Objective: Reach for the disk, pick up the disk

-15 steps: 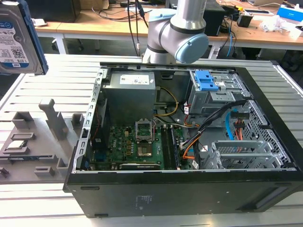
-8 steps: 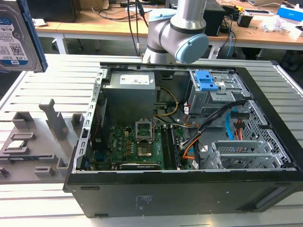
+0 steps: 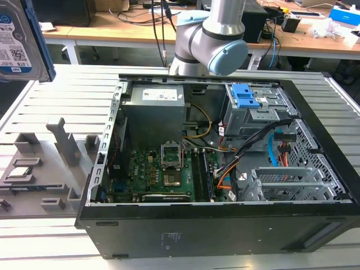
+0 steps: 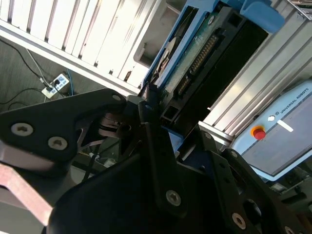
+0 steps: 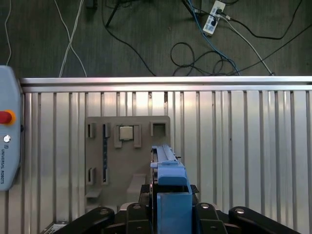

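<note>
Blue plastic rail edged the disk (image 5: 165, 156), which stood on edge in the first wrist view. The gripper (image 5: 171, 192) was closed on it, with a black finger against each flat side. In the second wrist view the disk (image 4: 204, 48) showed its circuit-board face and a row of connector pins just beyond the gripper (image 4: 151, 105).

Past the disk, a grey fixture plate (image 5: 97, 146) lay on the slatted aluminium tabletop (image 5: 243, 146), with a square processor chip (image 5: 126, 132) seated in one recess. A grey teach pendant (image 5: 7, 141) sat at the tabletop's edge. Farther off, a white power strip (image 5: 213, 17) lay among cables on the dark floor.

In the exterior view the disk (image 3: 16, 42) hung clear of the tabletop (image 3: 56, 84) at the upper left of the frame, its label facing the camera. The open black computer case (image 3: 197, 236) filled the lower centre, holding a green motherboard (image 3: 163, 174), a grey power supply (image 3: 154, 104) and a blue drive-bay latch (image 3: 246, 95). Behind it rose the robot arm (image 3: 219, 39), with wooden desks (image 3: 112, 28) beyond.
</note>
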### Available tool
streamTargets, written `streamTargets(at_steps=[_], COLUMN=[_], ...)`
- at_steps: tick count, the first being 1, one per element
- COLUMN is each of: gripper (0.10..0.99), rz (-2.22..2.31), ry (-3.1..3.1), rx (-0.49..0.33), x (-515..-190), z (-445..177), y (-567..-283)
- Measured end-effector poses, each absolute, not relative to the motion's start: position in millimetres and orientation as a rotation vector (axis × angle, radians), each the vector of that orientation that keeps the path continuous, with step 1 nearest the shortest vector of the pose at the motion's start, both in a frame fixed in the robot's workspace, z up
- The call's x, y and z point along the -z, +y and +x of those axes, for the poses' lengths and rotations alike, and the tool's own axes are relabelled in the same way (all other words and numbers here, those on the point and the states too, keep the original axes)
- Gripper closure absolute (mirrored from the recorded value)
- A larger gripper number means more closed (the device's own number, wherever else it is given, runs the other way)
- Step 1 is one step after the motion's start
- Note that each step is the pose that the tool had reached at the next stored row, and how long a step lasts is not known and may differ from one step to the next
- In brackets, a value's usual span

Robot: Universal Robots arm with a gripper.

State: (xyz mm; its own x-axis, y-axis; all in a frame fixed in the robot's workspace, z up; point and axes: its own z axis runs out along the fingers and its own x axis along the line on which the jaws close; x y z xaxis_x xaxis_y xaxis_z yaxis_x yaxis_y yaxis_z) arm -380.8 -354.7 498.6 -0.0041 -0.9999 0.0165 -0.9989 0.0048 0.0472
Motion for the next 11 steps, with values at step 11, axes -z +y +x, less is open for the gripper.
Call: streamTargets(at_steps=[11], gripper=[0.722], rz=[2.184], ry=[-2.194], rx=[0.034], x=[-510.7], z=[-378.9], y=[-354.7])
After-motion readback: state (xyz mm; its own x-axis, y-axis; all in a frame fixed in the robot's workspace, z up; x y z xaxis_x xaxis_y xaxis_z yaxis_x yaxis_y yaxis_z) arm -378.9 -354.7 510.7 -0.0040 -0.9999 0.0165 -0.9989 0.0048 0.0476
